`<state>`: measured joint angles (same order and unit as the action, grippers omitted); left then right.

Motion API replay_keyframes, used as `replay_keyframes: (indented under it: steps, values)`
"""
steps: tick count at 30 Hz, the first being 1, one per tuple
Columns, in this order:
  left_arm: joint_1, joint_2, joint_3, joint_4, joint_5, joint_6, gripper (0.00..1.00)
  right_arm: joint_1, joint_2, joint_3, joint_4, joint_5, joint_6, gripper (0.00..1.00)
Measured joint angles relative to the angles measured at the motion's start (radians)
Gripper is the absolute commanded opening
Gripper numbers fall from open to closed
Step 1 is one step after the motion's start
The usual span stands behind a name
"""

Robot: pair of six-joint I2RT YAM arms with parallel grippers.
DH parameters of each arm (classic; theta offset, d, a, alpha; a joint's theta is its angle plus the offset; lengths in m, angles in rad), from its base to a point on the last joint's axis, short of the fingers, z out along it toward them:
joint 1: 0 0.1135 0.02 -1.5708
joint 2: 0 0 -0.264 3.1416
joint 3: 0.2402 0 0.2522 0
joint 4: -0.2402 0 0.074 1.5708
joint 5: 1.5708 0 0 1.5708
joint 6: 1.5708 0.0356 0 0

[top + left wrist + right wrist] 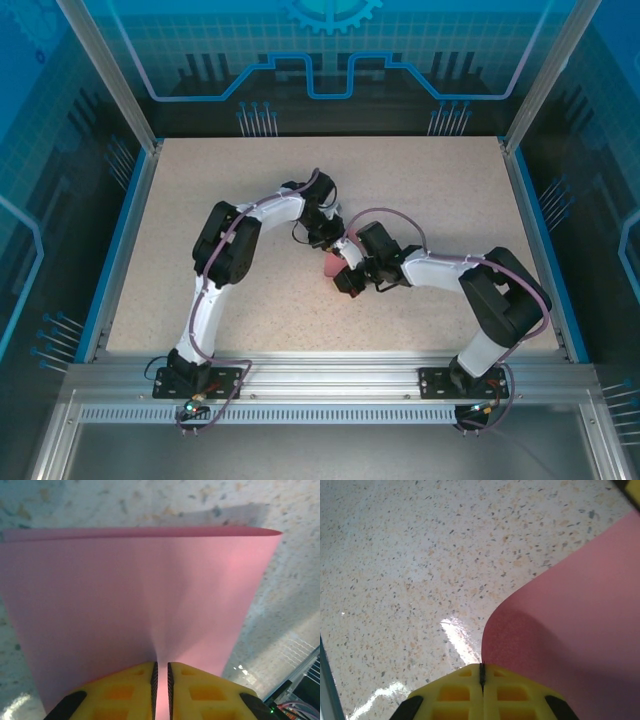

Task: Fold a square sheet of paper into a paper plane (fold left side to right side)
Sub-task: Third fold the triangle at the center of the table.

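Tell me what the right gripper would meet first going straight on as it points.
Probably the speckled table: the pink sheet in the right gripper curves aside, though depth is unclear.

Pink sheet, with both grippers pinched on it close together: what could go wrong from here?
1. The left gripper and right gripper both pinch the square sheet of paper. Pulling in different directions could tear it or slip it out of one grip.
2. The sheet bows in a curve beside the right gripper, so pressing it down now may set a crooked crease.
3. In the top view the two grippers almost meet, so they could collide.
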<state>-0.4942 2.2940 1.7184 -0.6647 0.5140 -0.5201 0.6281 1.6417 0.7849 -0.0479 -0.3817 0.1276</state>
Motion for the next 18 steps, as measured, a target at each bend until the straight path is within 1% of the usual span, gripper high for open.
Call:
replay_keyframes:
  steps: [7, 18]
  values:
    - [0.000, 0.000, -0.011, 0.008, -0.001, 0.004, 0.14, -0.035, 0.002, 0.009, -0.023, 0.039, 0.024, 0.00]
    - [0.001, -0.001, -0.018, 0.015, 0.000, 0.005, 0.13, -0.080, 0.010, 0.022, -0.058, 0.135, 0.076, 0.00]
